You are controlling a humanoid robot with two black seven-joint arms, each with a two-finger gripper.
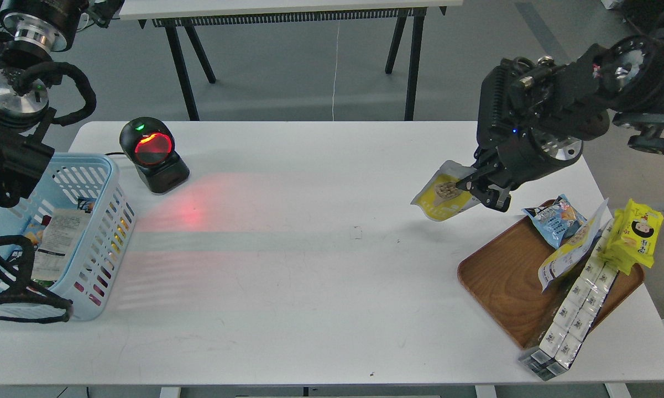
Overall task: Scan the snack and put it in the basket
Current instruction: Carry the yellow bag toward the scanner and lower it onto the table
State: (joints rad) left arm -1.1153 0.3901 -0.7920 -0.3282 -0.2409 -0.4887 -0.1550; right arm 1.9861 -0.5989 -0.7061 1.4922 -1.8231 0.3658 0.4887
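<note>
White desk point(309, 287) carries a scanner point(152, 155) and blue basket point(108, 221); right end effector point(484, 190) grips the snack point(442, 196) above it; left end effector is by the basket.

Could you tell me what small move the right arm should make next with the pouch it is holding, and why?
Probably carry it left toward the scanner. The right gripper is shut on the snack and holds it above the table, clear of the wooden tray. The scanner's red window glows far to the left, beside the basket, so the pouch likely has yet to be scanned.
</note>
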